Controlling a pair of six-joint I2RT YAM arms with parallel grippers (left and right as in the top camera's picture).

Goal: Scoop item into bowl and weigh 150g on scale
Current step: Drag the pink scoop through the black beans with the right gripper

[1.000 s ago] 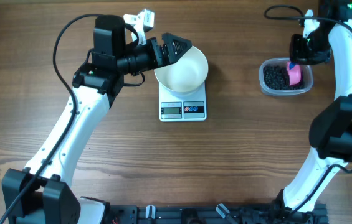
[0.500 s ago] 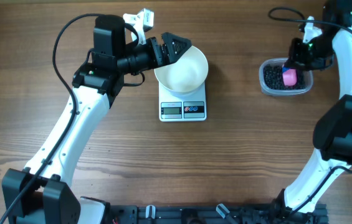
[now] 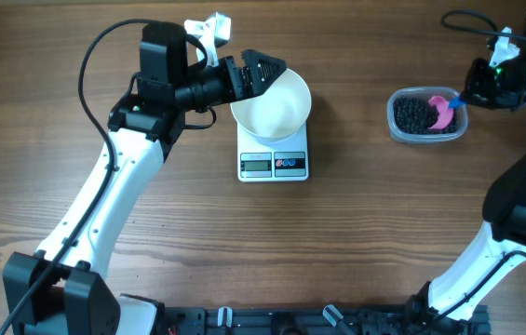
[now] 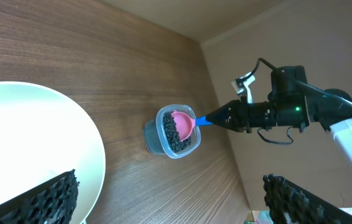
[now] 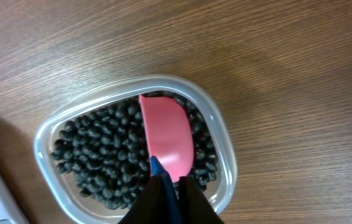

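Beans (image 3: 416, 115) fill one tub (image 3: 395, 130) where the right tool (image 3: 467, 96) clamps one pink scoop (image 3: 443, 110); left tool (image 3: 270, 74) gapes over one bowl (image 3: 276, 110).

A clear plastic tub (image 3: 392, 113) sat on the right side of the wooden table (image 3: 356, 251). A pink scoop (image 3: 443, 110) with a blue handle rested inside it, tilted.

The right end effector (image 3: 468, 96) has moved right, to above the tub's right edge. Its pink scoop (image 3: 442, 108) now leans over, lying flatter on the beans (image 3: 411, 113)
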